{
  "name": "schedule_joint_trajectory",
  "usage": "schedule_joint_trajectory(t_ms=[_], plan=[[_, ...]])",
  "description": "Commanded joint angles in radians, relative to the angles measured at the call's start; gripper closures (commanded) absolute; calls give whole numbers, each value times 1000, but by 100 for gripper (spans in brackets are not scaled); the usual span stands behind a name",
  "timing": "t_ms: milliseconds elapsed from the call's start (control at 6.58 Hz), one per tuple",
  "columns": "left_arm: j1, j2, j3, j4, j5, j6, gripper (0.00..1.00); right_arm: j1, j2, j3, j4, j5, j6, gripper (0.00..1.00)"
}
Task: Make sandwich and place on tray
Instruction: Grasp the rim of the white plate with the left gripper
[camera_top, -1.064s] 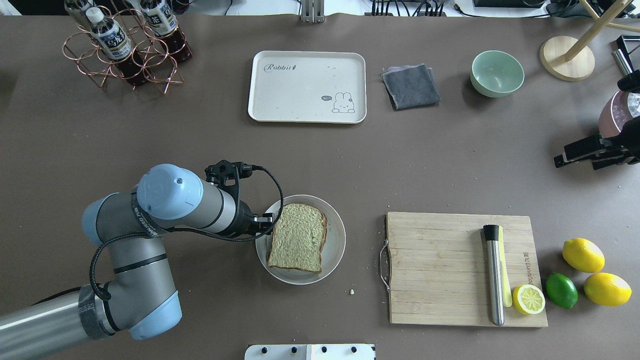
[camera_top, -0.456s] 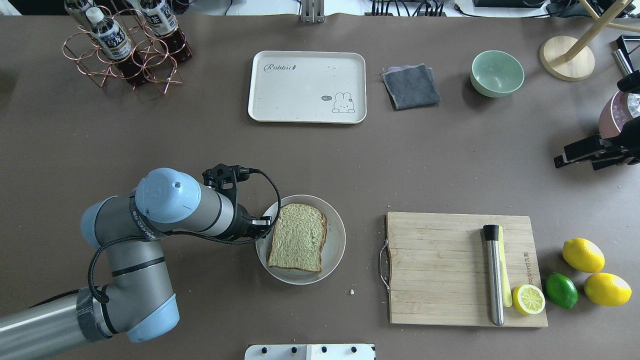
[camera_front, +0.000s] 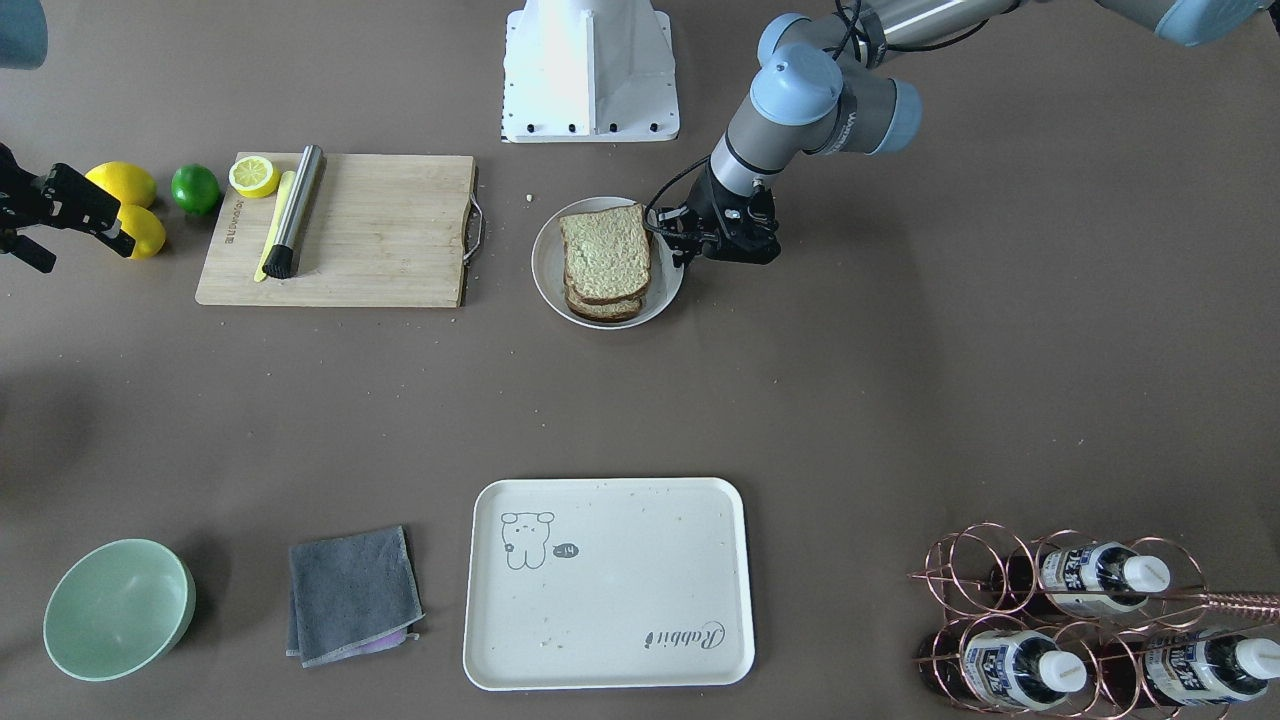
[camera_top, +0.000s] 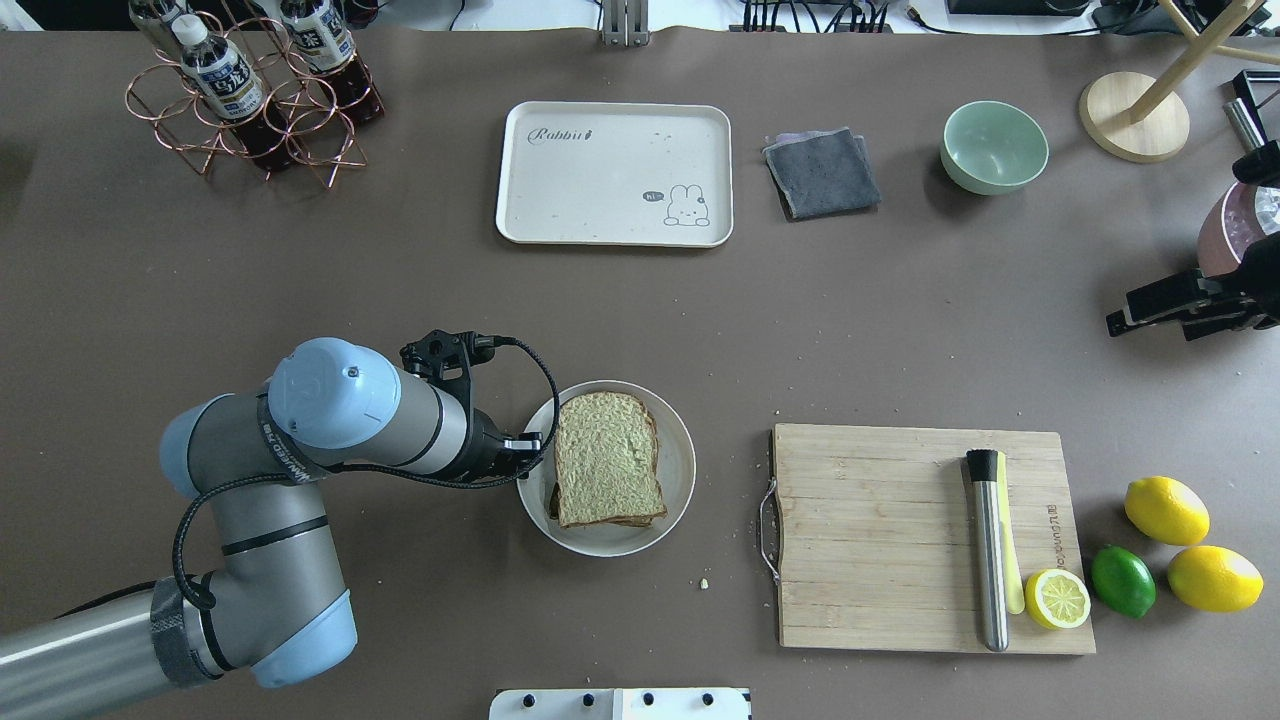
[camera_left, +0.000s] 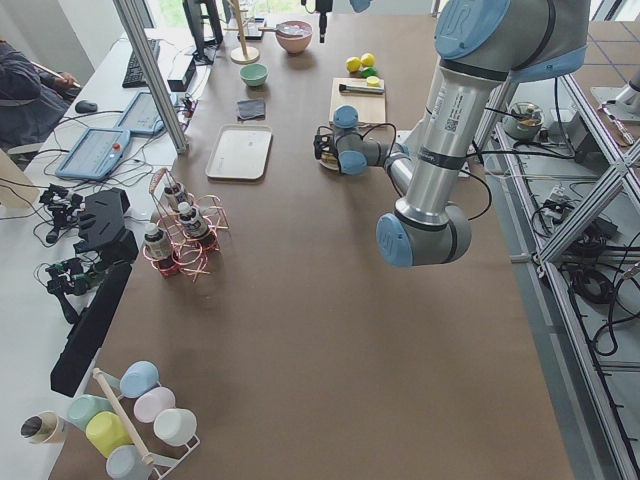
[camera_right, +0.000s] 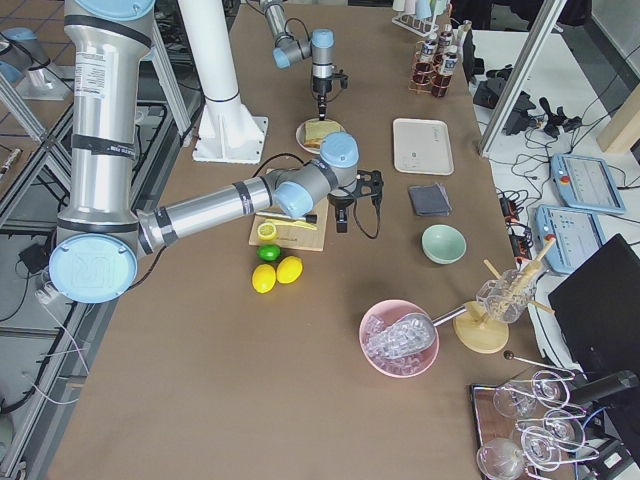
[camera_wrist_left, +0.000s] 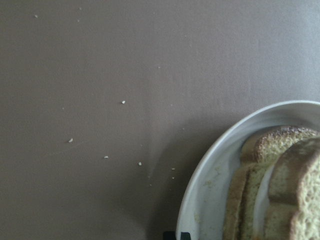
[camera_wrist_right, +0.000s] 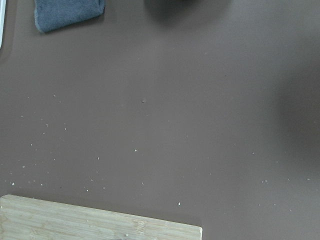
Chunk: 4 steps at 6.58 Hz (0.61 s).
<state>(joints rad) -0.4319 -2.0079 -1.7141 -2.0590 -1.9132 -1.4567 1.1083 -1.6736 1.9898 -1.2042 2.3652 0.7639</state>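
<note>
**K:** At the plate's robot-left rim, the left gripper (camera_top: 532, 446) sits low. It's touching the rim or just off it, can't tell which. The sandwich (camera_top: 608, 458) is on the plate (camera_top: 681, 470), directly past the jaws toward the plate's centre.

**M:** Jaws apart or together?

**K:** Can't tell. The wrist view shows only the rim and the stacked slices edge-on with a white layer between them, fingertips just in shot.

**M:** Long axis?

**K:** Near-square. The slightly longer side runs from the plate's robot-side edge to its far edge, so the jaws face a long crust side.

**M:** Nearer arm?

**K:** Left, clearly. The right gripper (camera_top: 1135, 318) hangs well off the plate, beyond the cutting board (camera_top: 870, 530). Can't tell its jaw state either.

**M:** Tray?

**K:** The tray (camera_top: 600, 190) is on the tabletop well beyond the plate's far edge, with only crumbs on it. The sandwich isn't there yet.

**M:** Delta vs half a second ago?

**K:** The top slice was skewed and now sits squared up, with the lower crust peeking out at the plate's robot-side edge. The plate has nudged slightly away from the robot. The left arm has barely shifted and the right hasn't moved.
</note>
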Motion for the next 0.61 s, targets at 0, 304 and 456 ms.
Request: schedule_joint_trajectory(t_ms=[0,304,456], plan=[[-40,0,-33,-1,-7,-30,100,1,0,1,0,0,0,1],[-131,-38,-24,0,-21,-24,100,1,0,3,2,8,0,1],[-202,-101,46,0,-103,11,100,1,0,3,2,8,0,1]])
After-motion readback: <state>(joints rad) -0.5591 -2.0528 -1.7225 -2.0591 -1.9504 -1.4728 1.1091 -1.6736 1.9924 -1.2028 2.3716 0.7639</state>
